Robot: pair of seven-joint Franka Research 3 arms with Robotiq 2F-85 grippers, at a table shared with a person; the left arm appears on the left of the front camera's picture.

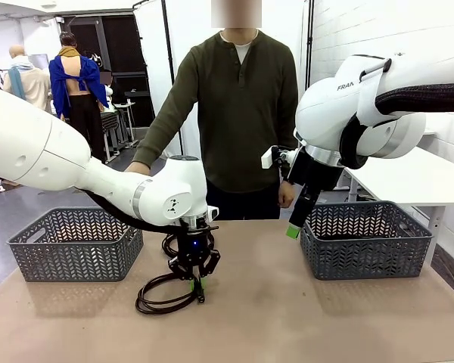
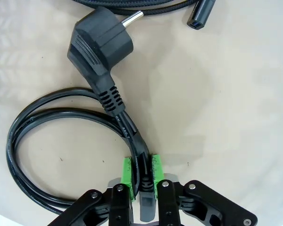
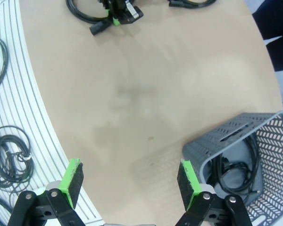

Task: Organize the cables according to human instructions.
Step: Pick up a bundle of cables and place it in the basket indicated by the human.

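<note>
A coiled black cable [image 1: 160, 296] lies on the tan table near its front. My left gripper [image 1: 196, 281] stands down on it. In the left wrist view the green pads [image 2: 127, 170] are shut on this cable [image 2: 21, 123] just behind its big angled plug [image 2: 101, 42]. A second cable [image 1: 169, 243] lies just beyond it, and its small plug [image 2: 202, 18] shows at the top of the left wrist view. My right gripper [image 1: 293, 228] hangs open and empty above the near left corner of the right basket [image 1: 367, 240], which holds another cable [image 3: 236, 165]. The human [image 1: 242, 113] stands at the far side.
A grey mesh basket [image 1: 76, 243] sits at the left of the table. The human's hand [image 1: 138, 168] rests behind my left arm. The right wrist view shows my right gripper [image 3: 130, 184] over bare table, and loose cords [image 3: 9, 155] on a white ribbed surface past the table's edge.
</note>
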